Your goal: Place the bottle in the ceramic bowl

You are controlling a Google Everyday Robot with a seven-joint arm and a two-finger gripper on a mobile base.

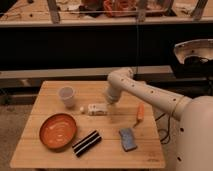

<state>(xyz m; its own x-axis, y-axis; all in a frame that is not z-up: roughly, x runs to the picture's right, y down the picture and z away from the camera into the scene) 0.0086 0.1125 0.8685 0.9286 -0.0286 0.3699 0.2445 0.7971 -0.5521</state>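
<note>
We saw the gripper [109, 101] just beside the bottle [98, 109], which lay on the table [55, 156], apart from the bowl [58, 131]; its grip we could not tell.

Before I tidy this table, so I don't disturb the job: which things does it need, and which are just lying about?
Needed: bottle; bowl; gripper, close above the bottle.
Lying about: cup; black striped block; blue pad; orange stick.
</note>
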